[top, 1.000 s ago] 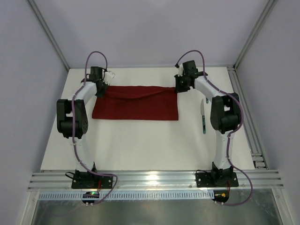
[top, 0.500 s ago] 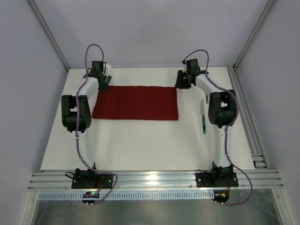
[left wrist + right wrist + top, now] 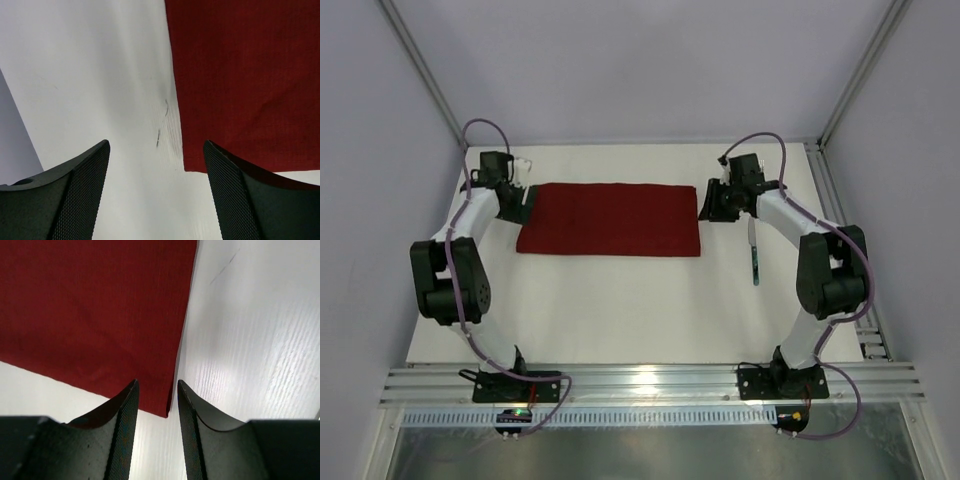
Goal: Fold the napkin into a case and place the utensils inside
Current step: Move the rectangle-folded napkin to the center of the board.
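L gripper (image 3: 156, 150) wide, empty, just off the napkin (image 3: 610, 218) left edge. R gripper (image 3: 156, 386) narrower gap, empty, at right edge. Napkin flat rectangle, utensils (image 3: 756, 252) beside it. Cloth's limp, so we'd pinch corners.

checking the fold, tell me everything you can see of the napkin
The napkin is a plain dark red cloth, finely woven, lying flat as a wide rectangle on the white table. Nothing grips it: the left hand hangs open at its left end, the right hand open over its right edge.
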Robot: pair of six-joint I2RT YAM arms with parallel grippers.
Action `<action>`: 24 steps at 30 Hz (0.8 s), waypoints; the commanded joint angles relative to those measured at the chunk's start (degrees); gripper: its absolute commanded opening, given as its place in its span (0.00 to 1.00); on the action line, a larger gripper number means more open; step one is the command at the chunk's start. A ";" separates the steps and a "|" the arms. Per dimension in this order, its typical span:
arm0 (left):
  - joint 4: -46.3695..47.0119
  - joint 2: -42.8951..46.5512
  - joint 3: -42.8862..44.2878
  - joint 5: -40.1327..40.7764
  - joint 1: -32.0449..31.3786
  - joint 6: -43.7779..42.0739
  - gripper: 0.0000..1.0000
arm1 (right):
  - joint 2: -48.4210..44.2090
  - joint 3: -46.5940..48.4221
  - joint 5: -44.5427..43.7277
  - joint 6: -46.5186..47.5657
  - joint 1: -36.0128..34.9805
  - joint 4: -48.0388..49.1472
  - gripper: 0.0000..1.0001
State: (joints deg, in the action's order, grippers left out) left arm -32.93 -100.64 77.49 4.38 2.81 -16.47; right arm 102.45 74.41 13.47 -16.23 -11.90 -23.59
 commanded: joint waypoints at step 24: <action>0.94 -6.34 -9.98 -9.66 2.90 1.80 0.00 | 2.67 -12.27 10.96 -4.95 -3.48 7.78 0.04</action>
State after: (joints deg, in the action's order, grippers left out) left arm -31.53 -108.29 71.37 -5.26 5.50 -12.64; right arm 107.63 63.81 23.38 -20.82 -14.92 -16.91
